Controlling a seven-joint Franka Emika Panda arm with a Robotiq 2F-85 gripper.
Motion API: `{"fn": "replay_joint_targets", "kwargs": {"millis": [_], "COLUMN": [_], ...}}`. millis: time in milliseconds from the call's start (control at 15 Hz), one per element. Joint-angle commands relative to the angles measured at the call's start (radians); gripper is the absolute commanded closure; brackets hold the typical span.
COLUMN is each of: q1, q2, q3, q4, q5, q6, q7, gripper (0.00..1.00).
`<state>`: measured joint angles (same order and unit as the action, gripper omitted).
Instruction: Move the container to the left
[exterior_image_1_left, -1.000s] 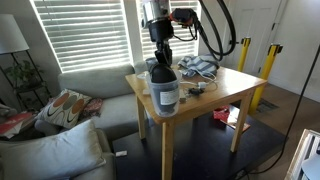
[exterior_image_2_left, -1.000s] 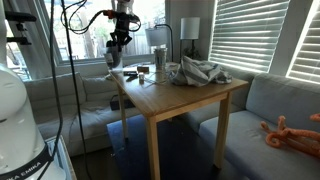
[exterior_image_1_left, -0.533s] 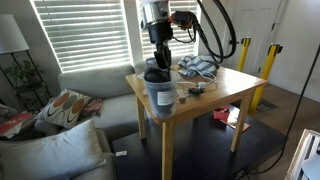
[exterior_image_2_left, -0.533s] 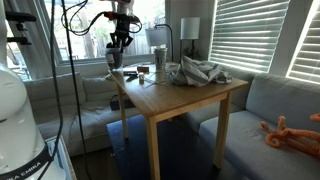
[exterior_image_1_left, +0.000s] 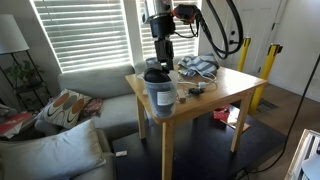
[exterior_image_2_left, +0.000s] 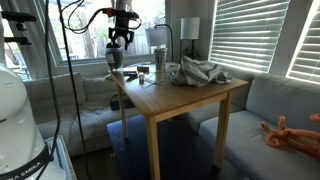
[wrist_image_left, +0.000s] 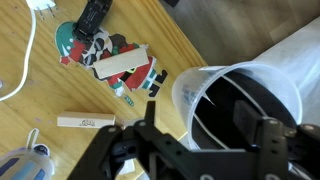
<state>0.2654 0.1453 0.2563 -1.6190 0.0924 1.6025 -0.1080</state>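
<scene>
The container (exterior_image_1_left: 161, 92), a translucent bluish-grey jar with a black object inside, stands upright on the near left corner of the wooden table (exterior_image_1_left: 228, 92). In an exterior view it is small at the table's far corner (exterior_image_2_left: 114, 61). My gripper (exterior_image_1_left: 164, 57) hangs just above its top, also seen from the other side (exterior_image_2_left: 120, 42). In the wrist view the gripper (wrist_image_left: 208, 118) is open. One finger stands outside the container's (wrist_image_left: 225, 85) wall and the other over the black object. Neither finger presses on it.
A crumpled grey cloth (exterior_image_1_left: 197, 66) lies at the back of the table. Close to the jar on the tabletop are a colourful flat toy (wrist_image_left: 112, 62), a small wooden block (wrist_image_left: 85, 122), a black remote (wrist_image_left: 92, 15) and a white cable (wrist_image_left: 24, 72). A sofa (exterior_image_1_left: 60, 130) stands beside the table.
The jaws have opened and let go of the black object in the container. The gripper has risen slightly. The container stays at the table corner.
</scene>
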Motion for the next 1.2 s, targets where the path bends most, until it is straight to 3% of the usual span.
{"fn": "replay_joint_targets", "kwargs": {"millis": [0,200,533,933,1000,1067,1133], "q1": [-0.001,-0.008,-0.045,-0.143,-0.169,-0.174,-0.172], "q2": [-0.087,-0.191,-0.468,-0.803,-0.838,-0.860,-0.781], "q3": [-0.004,-0.013,-0.032,-0.081,-0.095,-0.131,-0.082], "q4": [-0.064,-0.122,-0.299,-0.501,-0.525,-0.545,-0.466], "q5": [-0.027,-0.043,-0.023,-0.033,-0.035,-0.034,-0.020], "q6": [0.024,0.041,-0.002,-0.065,-0.068,-0.058,-0.077], "q7": [0.015,0.092,0.297,0.444,0.457,0.377,0.407], "gripper": [0.00,0.00,0.00,0.00,0.00,0.00,0.00]}}
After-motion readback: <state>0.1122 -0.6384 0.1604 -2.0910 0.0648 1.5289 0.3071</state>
